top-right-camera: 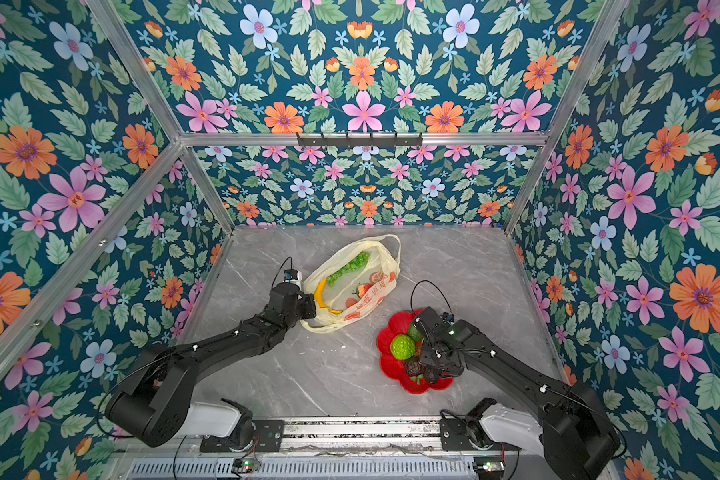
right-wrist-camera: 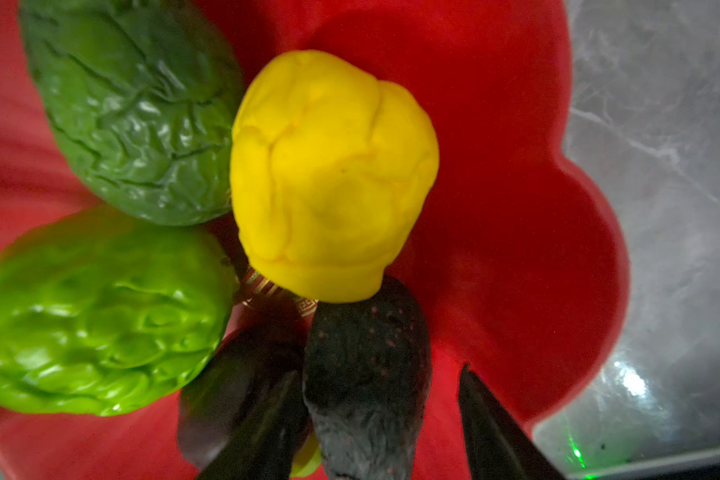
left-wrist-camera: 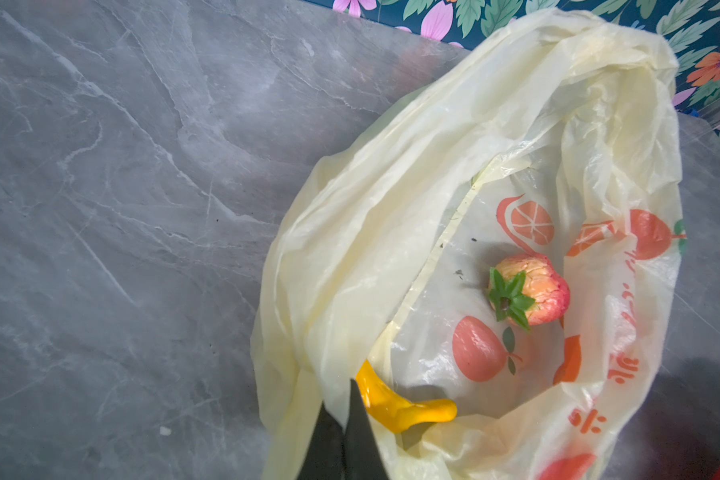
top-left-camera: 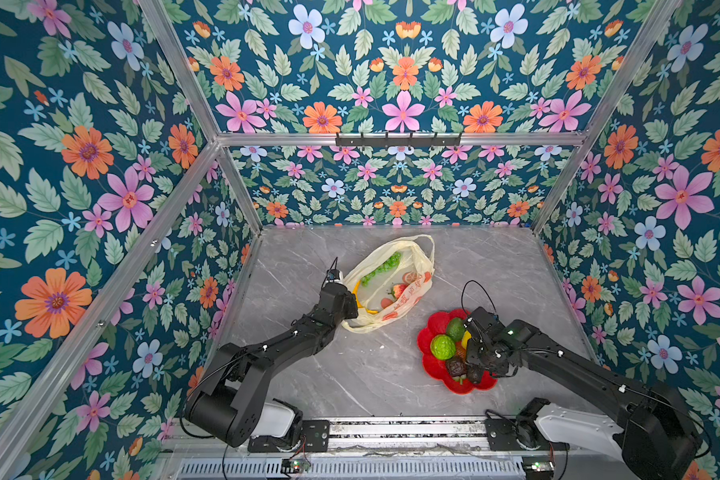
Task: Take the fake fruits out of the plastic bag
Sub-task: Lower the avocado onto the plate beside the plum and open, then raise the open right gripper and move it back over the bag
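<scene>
Left claw: the black left claw (left-wrist-camera: 341,415) has its fingers together, pinched on the near rim of the thin, translucent cream-yellow plastic bag (top-left-camera: 414,268) with orange-red print. That firm pinch is what holds the mouth open.
Bag: it lies on the grey marble-look desk (top-left-camera: 350,374), left of centre, mouth gaping upward and loop handles at the far end.
Fruits in the bag: the curved yellow plastic banana (left-wrist-camera: 391,409) sits just beside the left claw. The green plastic grape bunch (top-left-camera: 381,266) is toward the far end. The small red plastic strawberry (left-wrist-camera: 528,289) with green leaves lies alone on the bag floor.
Plate: the red flower-shaped plate (top-left-camera: 429,363) sits right of the bag and apart from it. It holds the bumpy lime-green ball (right-wrist-camera: 100,316), the wrinkled dark green avocado-like piece (right-wrist-camera: 138,108), the yellow lemon (right-wrist-camera: 329,174) and two dark brown pieces (top-left-camera: 456,368).
Right claw: the right claw (right-wrist-camera: 379,370) hangs over the plate with its jaws apart. One of the dark brown pieces lies between them, with a clear gap to one finger.
Step in hand: most likely letting that piece go onto the plate.
Doing it well: rise straight up with the jaws wide, so no finger drags the piece or nudges the lemon, which looks to touch it.
Next pick: the strawberry seems easiest, being uncovered and clear of the left claw.
Risk: glossy round fruits may roll, and thin film may get caught in a grip.
</scene>
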Robot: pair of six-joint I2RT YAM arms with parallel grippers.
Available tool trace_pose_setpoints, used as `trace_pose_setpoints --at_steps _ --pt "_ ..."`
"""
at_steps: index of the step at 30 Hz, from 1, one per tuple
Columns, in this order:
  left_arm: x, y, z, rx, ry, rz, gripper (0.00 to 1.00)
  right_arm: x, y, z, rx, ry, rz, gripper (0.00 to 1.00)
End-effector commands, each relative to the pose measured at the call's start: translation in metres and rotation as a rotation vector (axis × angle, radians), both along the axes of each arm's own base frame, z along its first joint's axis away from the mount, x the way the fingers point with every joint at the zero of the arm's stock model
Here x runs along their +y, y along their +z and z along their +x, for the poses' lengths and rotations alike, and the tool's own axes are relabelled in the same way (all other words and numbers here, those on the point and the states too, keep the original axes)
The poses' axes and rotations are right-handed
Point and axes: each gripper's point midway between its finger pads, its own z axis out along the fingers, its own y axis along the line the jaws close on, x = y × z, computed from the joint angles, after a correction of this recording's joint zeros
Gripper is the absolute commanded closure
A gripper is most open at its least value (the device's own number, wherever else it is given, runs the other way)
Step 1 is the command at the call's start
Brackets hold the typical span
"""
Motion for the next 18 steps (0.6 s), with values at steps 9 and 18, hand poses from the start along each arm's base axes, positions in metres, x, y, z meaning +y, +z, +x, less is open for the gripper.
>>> trace_pose_setpoints --at_steps 9,18 --pt "-0.008 0.008 0.001 -0.033 -0.032 0.004 1.0 -0.007 0.019 0.011 -0.076 0.015 -0.039 0.28" --pt "-0.019 0.014 -0.003 -0.052 -0.064 0.012 1.0 0.022 0.062 0.052 -0.247 0.091 0.044 0.28"
